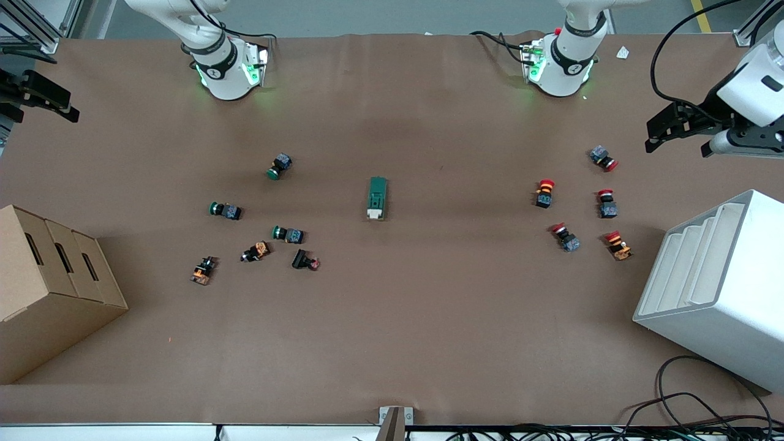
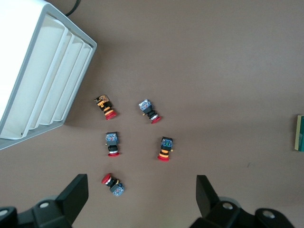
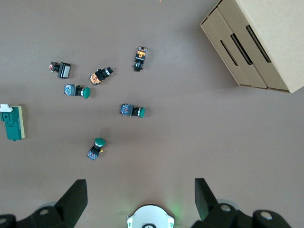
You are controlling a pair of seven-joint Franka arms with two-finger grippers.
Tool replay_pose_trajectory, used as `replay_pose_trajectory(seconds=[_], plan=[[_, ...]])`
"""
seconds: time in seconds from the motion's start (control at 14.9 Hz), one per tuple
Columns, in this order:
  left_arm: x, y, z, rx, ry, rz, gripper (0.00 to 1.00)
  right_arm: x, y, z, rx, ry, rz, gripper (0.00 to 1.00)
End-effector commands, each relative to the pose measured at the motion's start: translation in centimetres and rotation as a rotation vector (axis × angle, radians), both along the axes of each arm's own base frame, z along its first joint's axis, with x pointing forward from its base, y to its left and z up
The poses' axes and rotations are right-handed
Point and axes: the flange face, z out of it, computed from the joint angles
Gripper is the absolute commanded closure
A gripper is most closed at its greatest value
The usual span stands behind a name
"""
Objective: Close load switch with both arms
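Note:
The load switch (image 1: 377,197), a dark-green block with a cream-white toggle at the end nearer the front camera, lies flat at the middle of the table. It shows at the edge of the left wrist view (image 2: 300,133) and in the right wrist view (image 3: 12,123). My left gripper (image 1: 650,136) hangs high over the left arm's end of the table, open and empty (image 2: 142,187). My right gripper (image 1: 64,104) hangs high over the right arm's end, open and empty (image 3: 140,190). Both are well apart from the switch.
Several red-capped push buttons (image 1: 544,193) lie toward the left arm's end, beside a white slotted bin (image 1: 716,288). Several green-capped push buttons (image 1: 280,166) and other small parts lie toward the right arm's end, near a cardboard box (image 1: 49,288).

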Motion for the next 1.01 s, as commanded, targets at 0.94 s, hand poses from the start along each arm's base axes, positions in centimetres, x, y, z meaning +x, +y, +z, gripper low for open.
replay_pose_trajectory(seconds=[0.94], plan=[[-0.8, 1.0, 2.5, 0.050, 0.023, 0.022, 0.00, -0.9, 0.2, 0.6, -0.003, -0.004, 0.011, 0.00]])
